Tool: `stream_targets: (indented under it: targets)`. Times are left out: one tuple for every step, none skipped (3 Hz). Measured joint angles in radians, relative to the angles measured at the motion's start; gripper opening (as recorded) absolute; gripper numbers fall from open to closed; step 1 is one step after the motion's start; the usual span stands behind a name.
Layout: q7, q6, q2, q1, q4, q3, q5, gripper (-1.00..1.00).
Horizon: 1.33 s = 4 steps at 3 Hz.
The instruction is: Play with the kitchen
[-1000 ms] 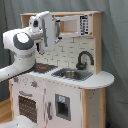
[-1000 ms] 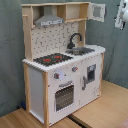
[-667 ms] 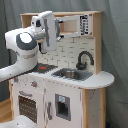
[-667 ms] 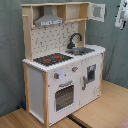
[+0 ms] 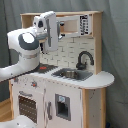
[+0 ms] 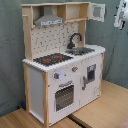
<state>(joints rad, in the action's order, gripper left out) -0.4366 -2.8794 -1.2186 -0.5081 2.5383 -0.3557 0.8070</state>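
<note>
Kitchen [image 6: 36, 92] play has not really begun for me. My claw [image 6: 120, 15] hangs in the upper right corner of the second exterior view, level with the upper shelf [image 6: 75, 11] and well apart from the cabinet front, touching nothing. Whether it is open or closed I cannot tell, though I see nothing carried in it. In the first exterior view my arm [image 5: 25, 47] fills the left of the frame, its wrist raised in front of the toy's top left corner. Over the last second that wrist has slid a little to the right across the picture, so I judge I am easing in toward the toy rather than away. Nothing on the kitchen has changed. It stands in the middle of both exterior views, with the stovetop [image 6: 51, 59] bare, the faucet [image 6: 75, 39] upright over the sink and the oven door [image 6: 64, 96] shut. I take this as the approach, with every knob and door yet to be tried.
</note>
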Motion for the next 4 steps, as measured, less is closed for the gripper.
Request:
stream_targets:
  targets:
    - [-0.020,-0.073,0.057,-0.043,-0.005,-0.002,0.000,-1.00]
    - [-0.050,-0.122,0.123,-0.082,-0.036,-0.040,-0.001,-1.00]
    - [-0.084,-0.131,0.179,-0.111,-0.089,-0.094,-0.001,-1.00]
    - [-0.113,-0.131,0.225,-0.138,-0.156,-0.149,-0.002,-1.00]
